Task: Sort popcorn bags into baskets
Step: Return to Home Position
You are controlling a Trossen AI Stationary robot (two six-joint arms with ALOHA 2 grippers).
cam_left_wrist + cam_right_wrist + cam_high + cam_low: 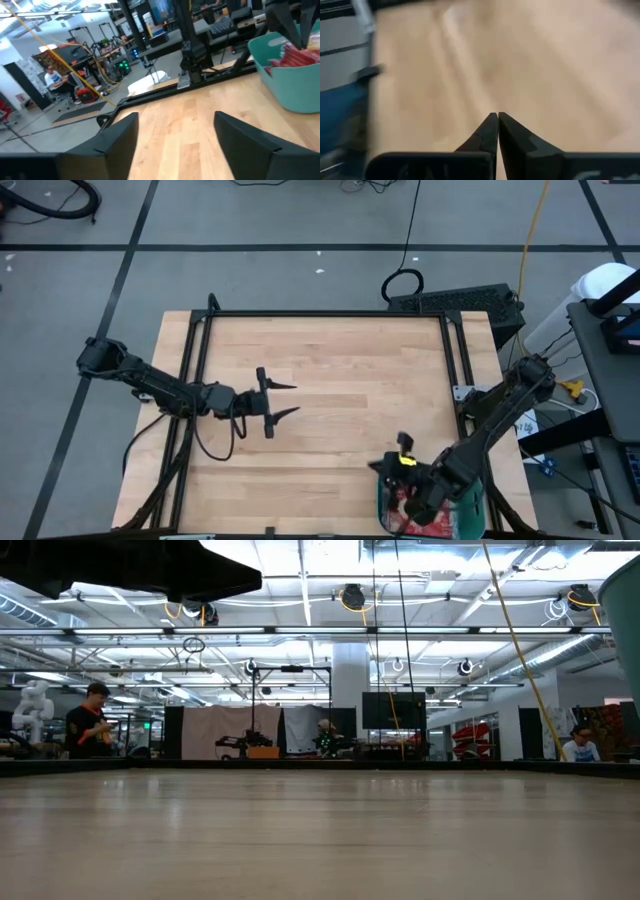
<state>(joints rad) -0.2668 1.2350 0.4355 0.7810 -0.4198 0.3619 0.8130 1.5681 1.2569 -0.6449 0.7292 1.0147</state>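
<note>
The teal basket [472,506] sits at the table's near right corner and holds several red popcorn bags [412,518]. The left wrist view shows its wall [295,87] with the red bags [296,53] inside. My right gripper [402,441] hovers just past the basket's far left corner, fingers shut and empty [498,116], pointing over bare wood. My left gripper [294,399] is open left of the table's middle, above bare wood [176,120], facing the basket. No bag lies loose on the table.
A black frame rail [330,313] runs along the table's far edge, with side rails left and right. In the low view the basket's wall [624,610] rises at the right edge. The wood between the two grippers [340,430] lies bare. People stand in the room beyond.
</note>
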